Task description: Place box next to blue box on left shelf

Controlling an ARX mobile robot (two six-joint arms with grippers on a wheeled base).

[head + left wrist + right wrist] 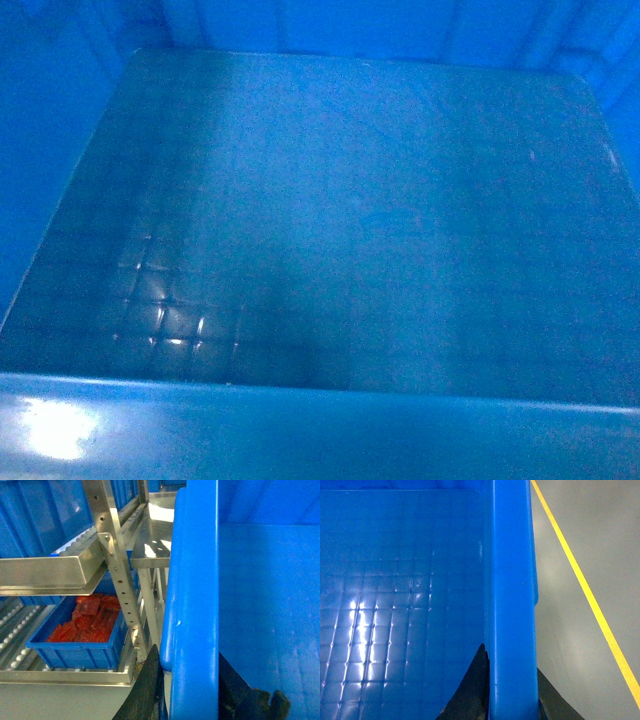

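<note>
Blue everywhere in head view: the box [330,230] fills it, open top, nothing inside, glossy floor w/ faint grid and light spots near the front wall.

Left hand [187,690] is pinching the box's left wall, one dark finger outside the rim and one inside. Right hand [512,690] does the same on the right wall, one finger on each side of the rim. So the box is held up between both hands, not resting on any shelf that I can see.

Left wrist view shows a metal rack [117,575] just beside the box, w/ roller tracks [17,630] on the lower level. On this level sits a smaller blue bin [82,640], about half full of red flat pieces [90,620]; I cannot tell what they are. More blue crates [40,515] stand on the upper level, contents hidden.

Right wrist view shows grey floor [580,525] w/ a yellow line [580,575] running diagonally beside the box.
</note>
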